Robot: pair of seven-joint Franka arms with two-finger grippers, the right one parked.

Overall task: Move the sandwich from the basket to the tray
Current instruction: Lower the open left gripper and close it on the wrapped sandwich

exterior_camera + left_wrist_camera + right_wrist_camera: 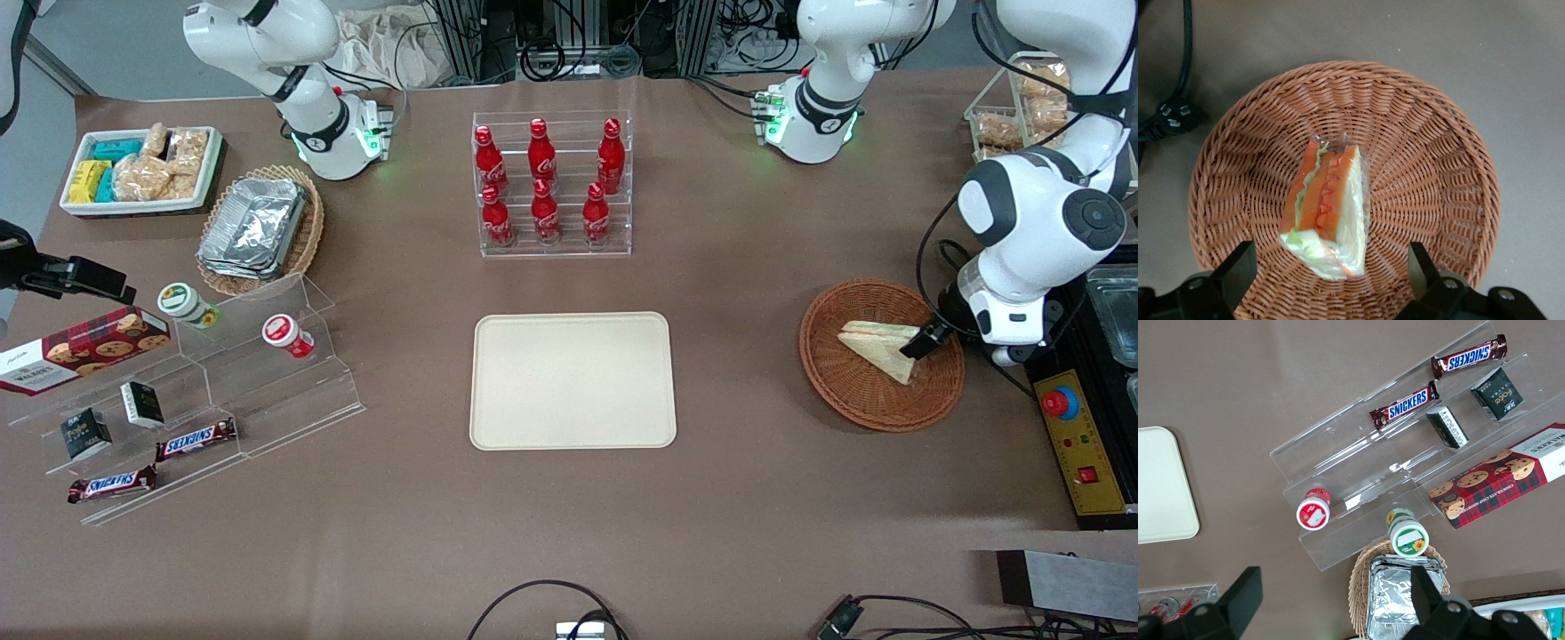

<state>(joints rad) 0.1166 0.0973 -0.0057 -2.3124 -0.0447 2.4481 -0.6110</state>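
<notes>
I see the jaws (1328, 280) spread wide and released, poised well above the basket (1441, 167) and the sandwich (1328, 213), neither finger touching it. The sandwich lies well below the jaws in the middle of the basket, wrapped in clear film, its orange and green filling showing at the cut edge. A black cable with a plug (1171, 117) rests on the tabletop (1405, 33) just outside the basket rim. In the front view the jaws (925, 340) sit above the sandwich (876, 345) over the basket (853, 391), with a yellow control box (1080, 444) near the arm. The tray (573, 380) lies bare, well apart from the jaws toward the parked arm's end; nothing on the tabletop stands between basket and tray. The bottle rack (553, 182) stands farther from the front camera than the tray.
</notes>
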